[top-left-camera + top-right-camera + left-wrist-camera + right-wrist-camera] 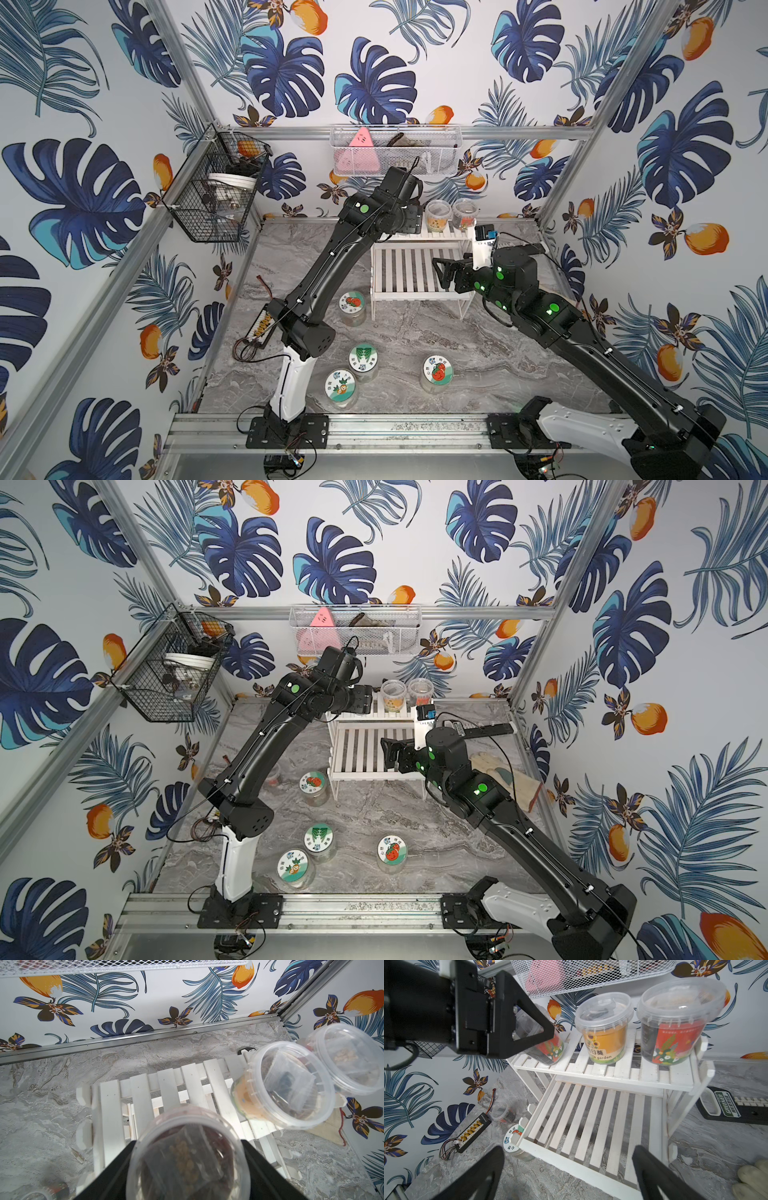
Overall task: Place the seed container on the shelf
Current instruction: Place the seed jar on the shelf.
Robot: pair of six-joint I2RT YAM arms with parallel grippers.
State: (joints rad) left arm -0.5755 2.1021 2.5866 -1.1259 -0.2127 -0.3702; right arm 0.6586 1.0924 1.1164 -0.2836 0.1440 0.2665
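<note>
Right wrist view shows us a tight room: the wallpapered back wall [747,1028] stands just behind the shelf [591,1126], and a white mesh basket [591,978] hangs close above it, so headroom is short. The grey marble-look table [415,345] looks hard and smooth.

The shelf's slatted upper tier [612,1073] carries an orange tub [604,1043] and a red tub [672,1043], with one end free. There the seed container [550,1051] hangs tilted, low over the slats; we cannot tell whether it touches. We judge it light, thin-walled, smooth and easily squashed, best held around the body beneath the lid rim.

The left gripper [537,1028] is clamped around it that way. The right gripper [441,273] stands wide open and empty over the lower tier.
</note>
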